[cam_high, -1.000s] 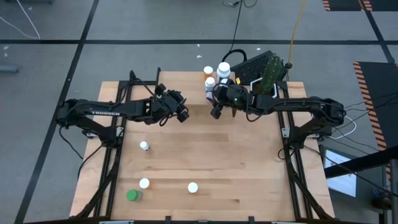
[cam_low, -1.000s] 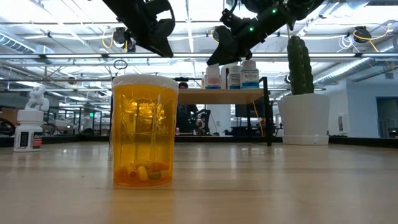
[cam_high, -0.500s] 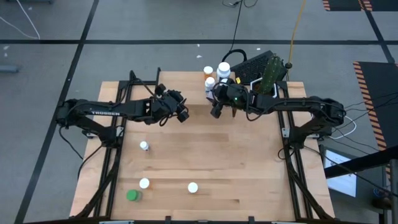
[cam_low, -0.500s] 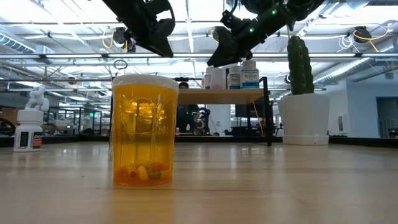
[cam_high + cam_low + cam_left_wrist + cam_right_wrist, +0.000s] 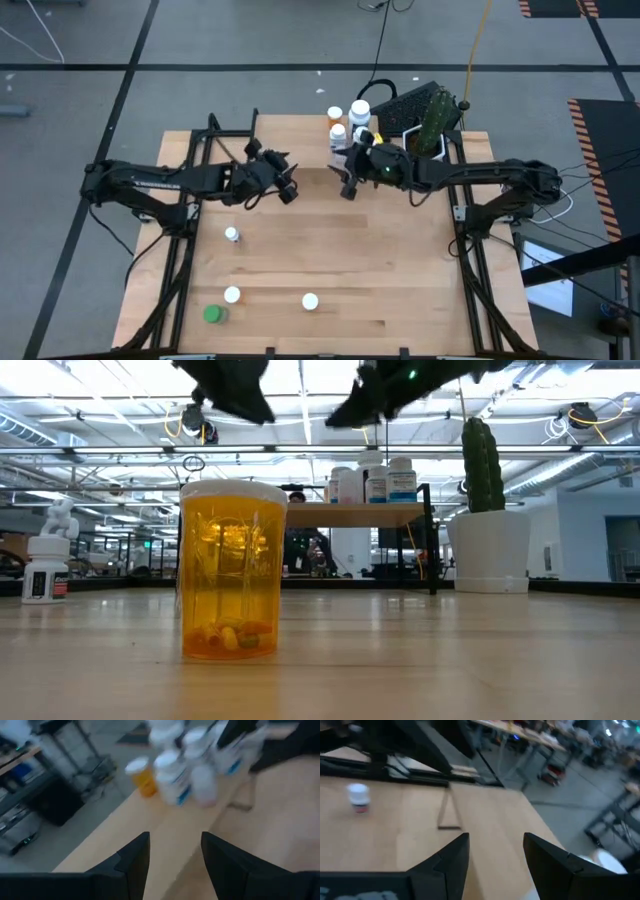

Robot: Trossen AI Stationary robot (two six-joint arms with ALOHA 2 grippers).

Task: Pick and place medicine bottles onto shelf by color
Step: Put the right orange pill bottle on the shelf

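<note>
Above the table's far half, left gripper (image 5: 287, 189) and right gripper (image 5: 349, 187) hover, fingers seemingly apart, empty.

On my worktop (image 5: 400, 270) I count four loose medicine bottles: one small white one (image 5: 231, 234) on the left, two white-capped ones (image 5: 232, 295) (image 5: 310, 301) near the front, and one green-capped one (image 5: 212, 314) at the near left. On the shelf (image 5: 350, 514) at the far side stands a cluster of at least three more (image 5: 347, 119). One cactus (image 5: 435, 115) stands in one white pot (image 5: 490, 550).
</note>
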